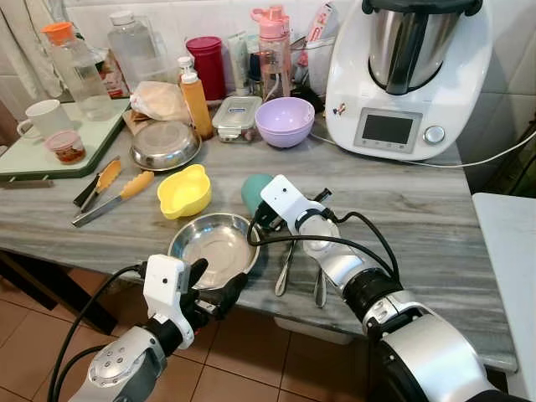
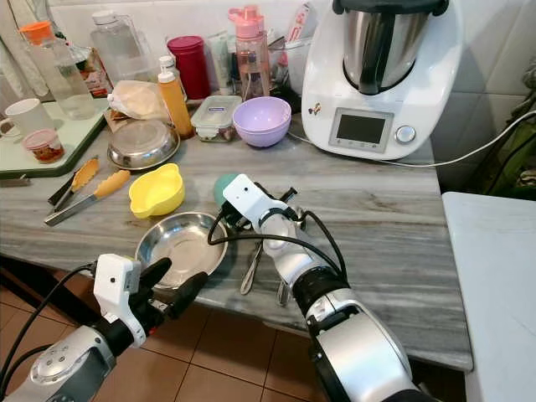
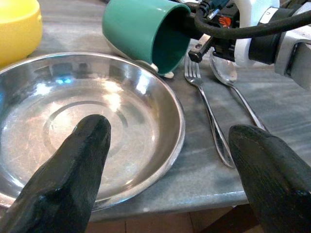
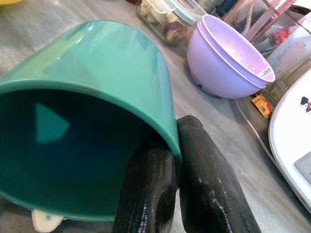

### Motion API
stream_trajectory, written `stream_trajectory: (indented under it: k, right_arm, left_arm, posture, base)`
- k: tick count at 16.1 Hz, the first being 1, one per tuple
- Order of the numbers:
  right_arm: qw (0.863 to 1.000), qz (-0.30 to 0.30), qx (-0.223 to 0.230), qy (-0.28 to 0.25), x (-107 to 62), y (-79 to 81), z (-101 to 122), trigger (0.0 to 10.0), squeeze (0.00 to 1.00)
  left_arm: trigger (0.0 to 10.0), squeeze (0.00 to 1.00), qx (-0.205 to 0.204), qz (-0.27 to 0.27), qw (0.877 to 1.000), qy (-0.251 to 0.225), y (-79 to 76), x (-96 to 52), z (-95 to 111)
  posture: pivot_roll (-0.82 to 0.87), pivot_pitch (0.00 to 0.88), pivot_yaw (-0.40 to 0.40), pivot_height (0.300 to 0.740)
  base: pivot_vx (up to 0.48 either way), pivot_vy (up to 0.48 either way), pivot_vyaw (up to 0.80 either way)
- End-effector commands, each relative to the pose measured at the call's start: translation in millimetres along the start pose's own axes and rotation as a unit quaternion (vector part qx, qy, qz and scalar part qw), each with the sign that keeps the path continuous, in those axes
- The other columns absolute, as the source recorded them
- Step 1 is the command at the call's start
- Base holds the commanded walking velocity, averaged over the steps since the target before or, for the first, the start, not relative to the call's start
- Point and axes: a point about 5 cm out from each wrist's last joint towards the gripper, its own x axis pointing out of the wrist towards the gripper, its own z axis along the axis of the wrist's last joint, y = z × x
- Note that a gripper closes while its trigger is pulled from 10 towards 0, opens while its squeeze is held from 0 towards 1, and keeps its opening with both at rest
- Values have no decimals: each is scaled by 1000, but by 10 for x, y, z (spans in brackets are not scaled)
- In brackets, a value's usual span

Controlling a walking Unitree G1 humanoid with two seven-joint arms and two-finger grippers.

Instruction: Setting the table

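**Right wrist view: green cup pinched at the rim beside the steel plate**

In the right wrist view, the green cup (image 4: 92, 116) is seen lying tipped on its side, its wall pinched at the rim between the two black fingers (image 4: 150, 194) of the right gripper (image 4: 177, 160), one finger inside the mouth and one outside. The cup is held just beyond the far rim of the steel plate (image 1: 216, 247), touching or nearly touching it. It is judged to be light, stiff and smooth-glazed or plastic, so some slip in a thin rim grip may be expected; a deeper hold on the wall would be steadier, and it would need to be turned upright before release.

The left gripper (image 1: 213, 289) is held at the near edge of the plate with its fingers spread, nothing between them. The plate is judged thin, rigid and slick, best taken by its raised rim.

A fork (image 3: 206, 109) and a spoon (image 3: 233, 87) are laid side by side just to the right of the plate. A yellow bowl (image 1: 184, 191) stands just behind the plate to the left, and tongs (image 1: 113, 197) lie further left. Well behind the plate are set a purple bowl (image 1: 285, 121), a second steel dish (image 1: 165, 144), bottles and a white kitchen machine (image 1: 402, 75).

The grey stone-patterned countertop (image 1: 419, 218) is smooth and hard, crowded at the back wall, with tiled floor below.
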Motion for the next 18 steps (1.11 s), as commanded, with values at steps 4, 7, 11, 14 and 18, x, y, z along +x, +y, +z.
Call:
stream_trajectory:
  k: [4, 7, 11, 14, 18]
  right_arm:
    - [998, -14, 54, 4, 61, -213, 142, 0, 0]
    - [993, -7, 119, 17, 94, -343, 238, 0, 0]
    - [981, 0, 190, 31, 116, -406, 351, 0, 0]
    - [958, 12, 281, 56, 137, -412, 576, 0, 0]
    - [912, 56, 393, 100, 115, -360, 772, 0, 0]
  left_arm:
    - [10000, 0, 12, 1, 1000, -3, 1, 22, 41]
    - [10000, 0, 11, -1, 1000, -2, -6, 41, 25]
    - [10000, 0, 10, 0, 1000, 0, -2, 42, 11]
    - [10000, 0, 8, 0, 1000, 2, -3, 51, -6]
    - [10000, 0, 7, 0, 1000, 6, -3, 58, -31]
  posture:
    - [-43, 23, 102, 740]
    - [-50, 23, 93, 740]
    - [-56, 23, 87, 740]
    - [-61, 22, 84, 740]
    - [-64, 26, 82, 740]
  base:
    - [0, 0, 0]
    - [0, 0, 0]
    - [0, 0, 0]
    - [0, 0, 0]
    - [0, 0, 0]
